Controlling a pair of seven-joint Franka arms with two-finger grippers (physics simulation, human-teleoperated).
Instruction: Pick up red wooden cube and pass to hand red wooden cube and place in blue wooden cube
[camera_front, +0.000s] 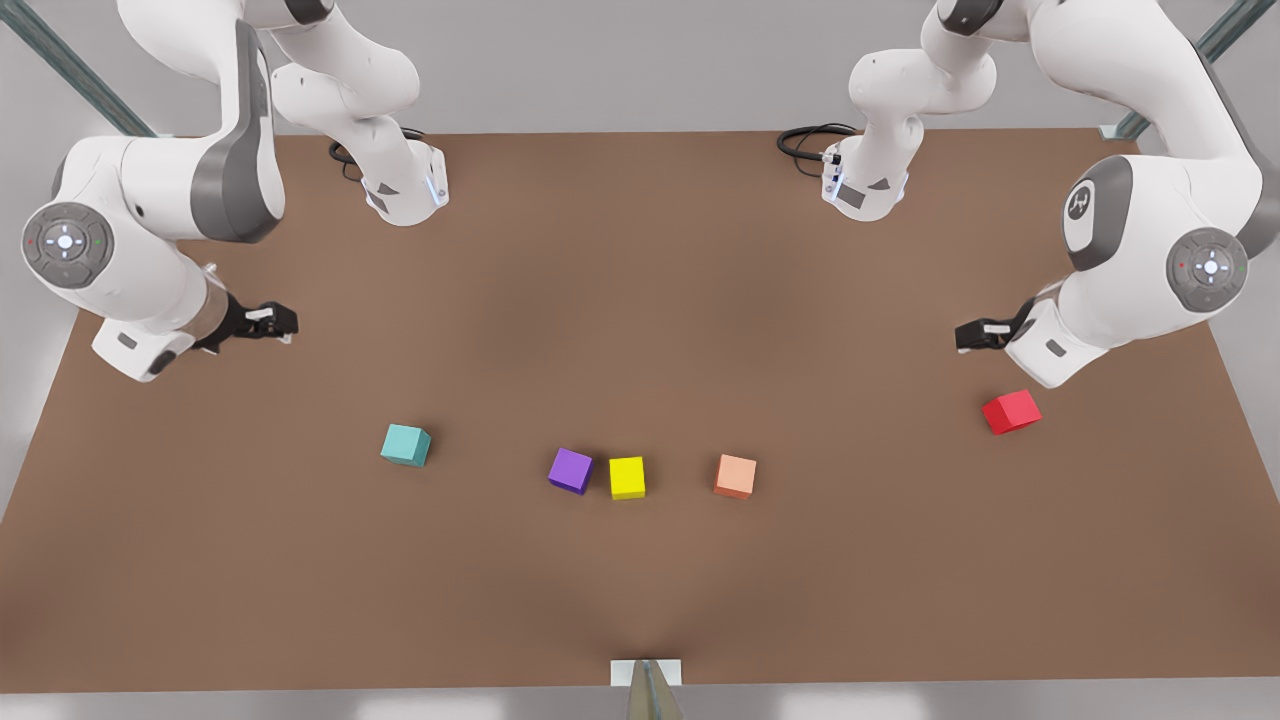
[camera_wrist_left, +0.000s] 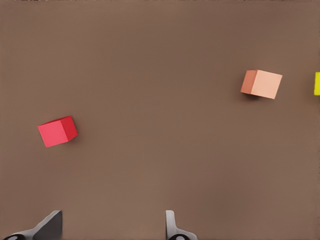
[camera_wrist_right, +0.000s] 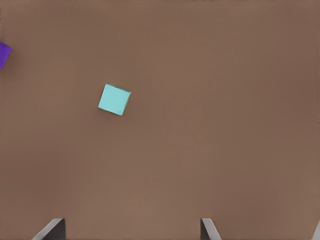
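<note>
The red wooden cube lies on the brown table near the front view's right edge. My left gripper hovers open just behind it, holding nothing. The blue wooden cube, teal in colour, sits toward the front view's left. My right gripper hangs open and empty behind it and farther left. Both grippers are black with pale pads. I cannot tell which of them is the hand.
A purple cube, a yellow cube and a salmon cube form a row between the two task cubes. The arm bases stand at the back of the table.
</note>
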